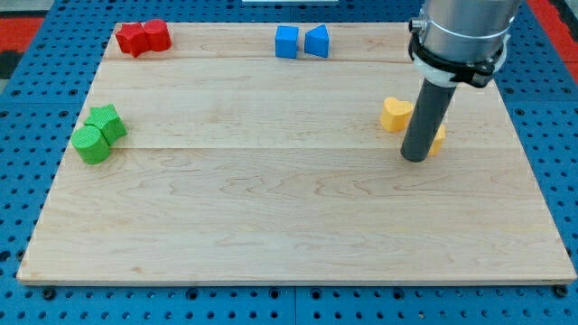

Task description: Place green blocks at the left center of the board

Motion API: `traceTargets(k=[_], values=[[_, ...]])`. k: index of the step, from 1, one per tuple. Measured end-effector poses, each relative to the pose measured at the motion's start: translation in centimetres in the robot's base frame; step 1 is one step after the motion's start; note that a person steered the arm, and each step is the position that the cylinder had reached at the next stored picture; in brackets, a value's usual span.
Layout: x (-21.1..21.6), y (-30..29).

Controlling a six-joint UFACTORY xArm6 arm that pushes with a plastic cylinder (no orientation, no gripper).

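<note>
Our tip point(415, 158), bare rod grasping nothing, touches yellow blocks point(396, 115). Green cylinder point(90, 144) and green star block point(107, 122) already left-centre on wooden board point(271, 226); careless sweep risks scattering them.

Green pair point(97, 134) at board point(289, 226) left centre — my tip point(414, 158) far right, beside yellow pair point(397, 115).

Upright dark rod, my tip point(415, 157) down at view's right
</note>
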State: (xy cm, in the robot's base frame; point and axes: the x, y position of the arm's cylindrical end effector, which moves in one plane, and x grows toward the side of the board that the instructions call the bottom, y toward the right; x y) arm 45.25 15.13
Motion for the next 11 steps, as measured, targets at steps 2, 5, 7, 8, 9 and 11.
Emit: traceTargets(k=[2, 5, 7, 8, 9, 11], values=[[-0.1, 2.9], [2.3, 4.8], [8.6, -14.2], [8.7, -26.7], [7.0, -33.4], [4.2, -40.6]])
